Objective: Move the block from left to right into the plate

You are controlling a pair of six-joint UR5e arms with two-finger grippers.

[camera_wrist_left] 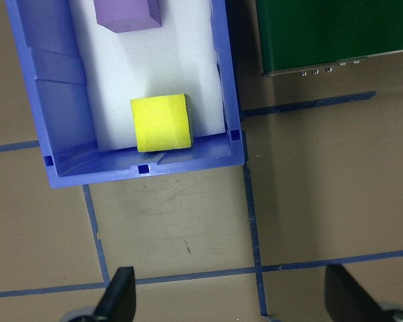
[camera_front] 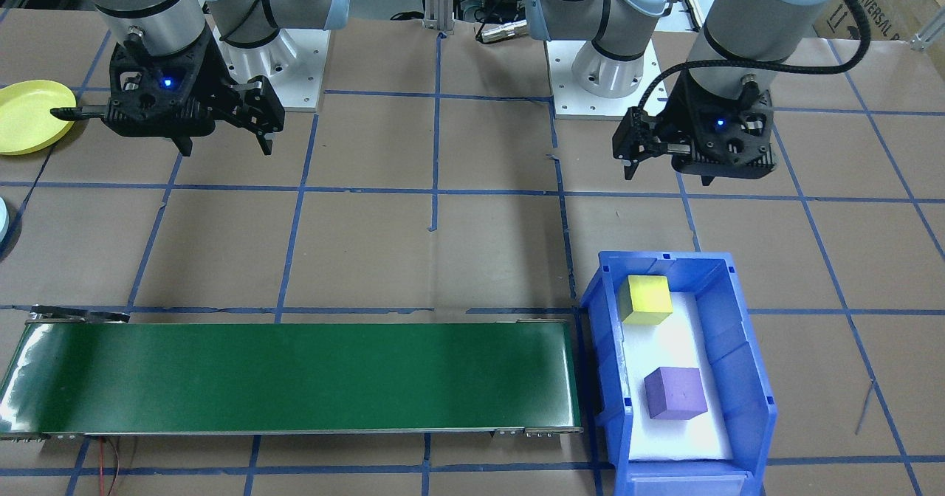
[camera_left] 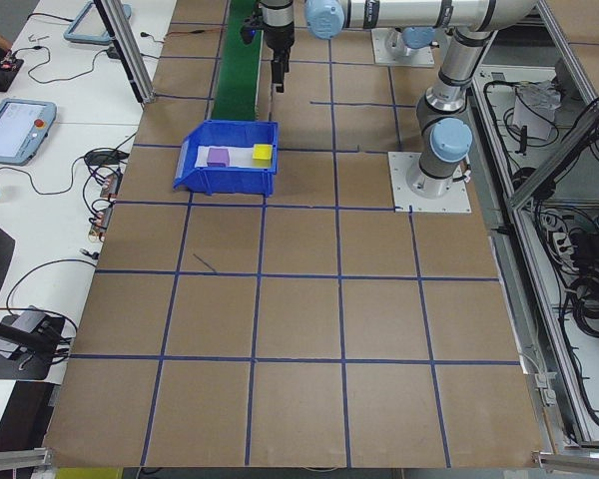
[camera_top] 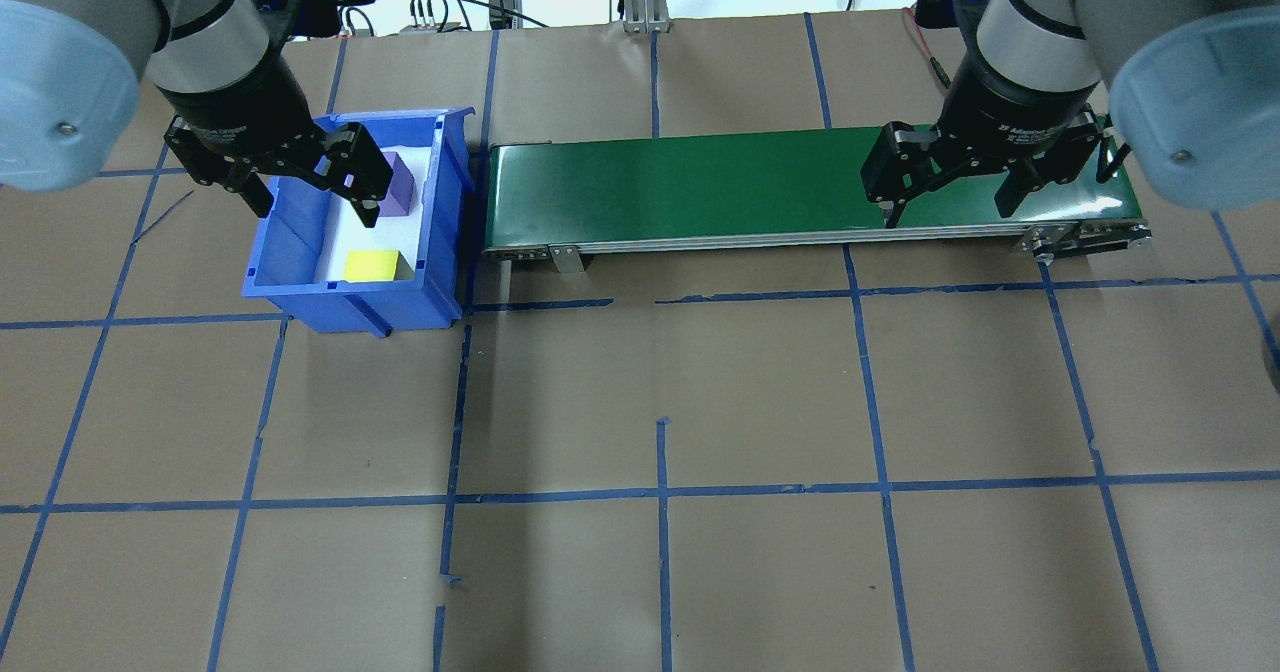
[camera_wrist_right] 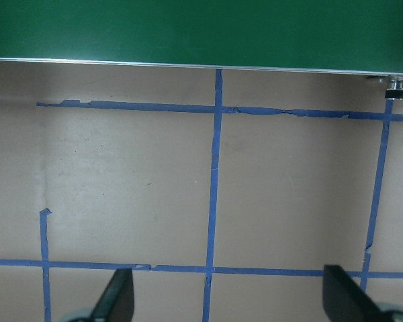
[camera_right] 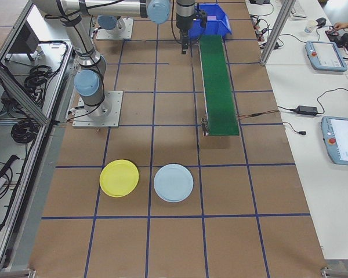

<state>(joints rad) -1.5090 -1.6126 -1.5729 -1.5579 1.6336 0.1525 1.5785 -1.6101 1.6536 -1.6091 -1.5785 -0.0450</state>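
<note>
Two arms hang over the table, wrists pointing down: left gripper point(camera_top: 310, 187) fingers spread wide and empty above the blue bin point(camera_top: 300, 292), right gripper point(camera_top: 950, 192) likewise spread beside the green conveyor point(camera_top: 700, 187). Yellow plate point(camera_right: 119, 178) lies flat, round and shallow, far off; yellow block point(camera_wrist_left: 161, 123) and purple block point(camera_front: 675, 393) sit in the bin

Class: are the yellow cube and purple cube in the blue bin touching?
Apart. The front-facing view shows bare white liner between the yellow cube and purple cube.

Glossy green belt point(camera_front: 295, 378), matt brown paper table point(camera_top: 760, 392), blue plastic bin point(camera_front: 738, 363).
</note>
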